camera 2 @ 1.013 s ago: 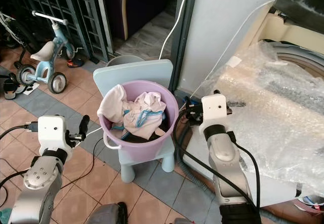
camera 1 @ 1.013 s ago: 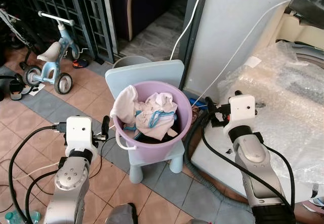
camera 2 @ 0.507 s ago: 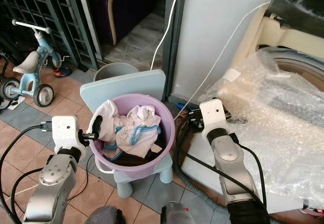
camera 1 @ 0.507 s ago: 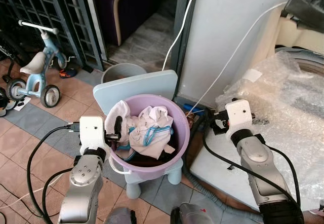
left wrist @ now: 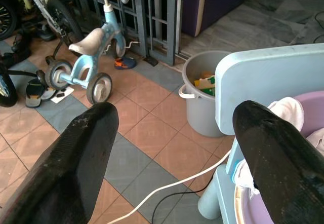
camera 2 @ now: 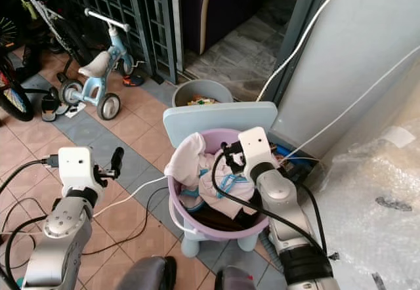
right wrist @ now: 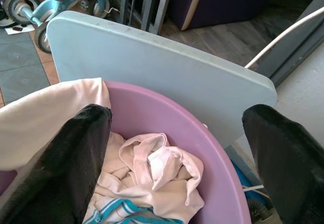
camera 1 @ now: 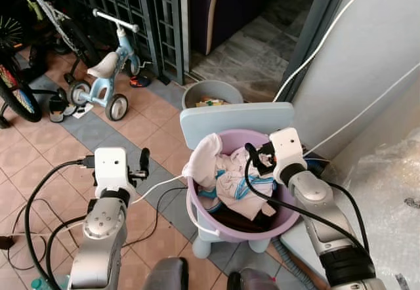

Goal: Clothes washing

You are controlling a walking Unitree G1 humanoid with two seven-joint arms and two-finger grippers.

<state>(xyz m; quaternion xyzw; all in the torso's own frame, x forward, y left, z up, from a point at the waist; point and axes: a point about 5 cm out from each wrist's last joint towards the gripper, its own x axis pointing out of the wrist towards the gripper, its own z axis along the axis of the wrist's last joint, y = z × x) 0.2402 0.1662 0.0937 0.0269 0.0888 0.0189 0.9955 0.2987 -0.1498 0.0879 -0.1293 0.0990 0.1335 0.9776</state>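
Observation:
A purple bucket (camera 1: pixel 226 227) stands on a small light-blue chair (camera 1: pixel 223 116). It holds crumpled white and pink clothes (camera 1: pixel 226 182), one with teal trim, and a white piece hangs over its left rim. My right gripper (camera 1: pixel 252 155) hovers open just above the clothes near the bucket's back rim. The right wrist view shows its fingers spread over the clothes (right wrist: pixel 157 173) and the bucket's inner wall (right wrist: pixel 152 107). To the left of the bucket, above the tiled floor, my left gripper (camera 1: pixel 143 162) is open and holds nothing.
A grey pail (camera 1: pixel 211 96) with small items sits behind the chair. A blue tricycle (camera 1: pixel 108 80) and a bicycle stand at the left by a metal gate. A bubble-wrapped washing machine (camera 1: pixel 394 185) is on the right. White cables cross the floor and the wall.
The camera has shifted. My right gripper has come from the bucket's right side to over the clothes. My left gripper has pulled away from the bucket's left rim.

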